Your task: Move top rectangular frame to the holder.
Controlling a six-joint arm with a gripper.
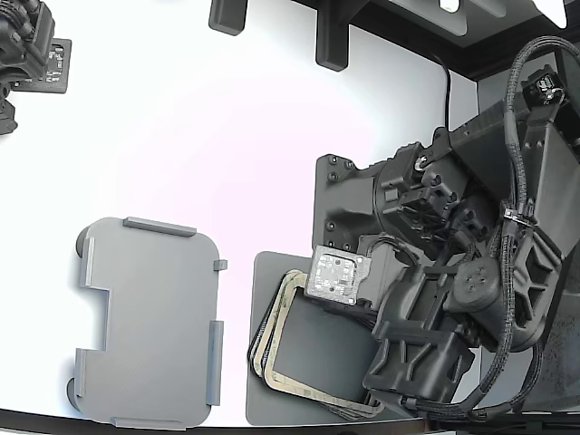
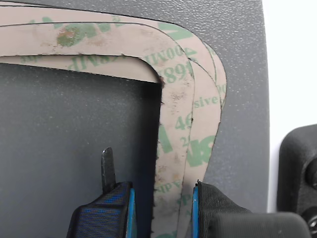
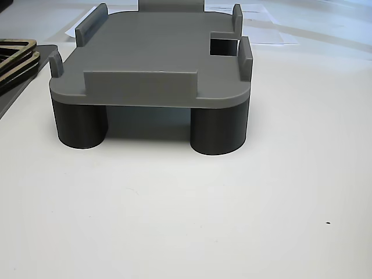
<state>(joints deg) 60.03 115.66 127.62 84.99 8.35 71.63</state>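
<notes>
The top rectangular frame is beige-tan with green print and lies on a fanned stack of like frames on the dark grey mat. In the exterior view the stack shows at the lower middle, partly under my arm. My gripper is open, with its two fingers standing either side of the frame's side bar, close above the stack. A thin dark blade sticks out of one finger. The holder is a light grey tray with raised tabs, at the exterior view's left, apart from the stack; it is bare in the other view.
The dark grey mat lies under the stack. A second dark arm sits at the exterior view's top left. Black brackets stand at the table's far edge. The stack's corner shows beside the holder in the other view.
</notes>
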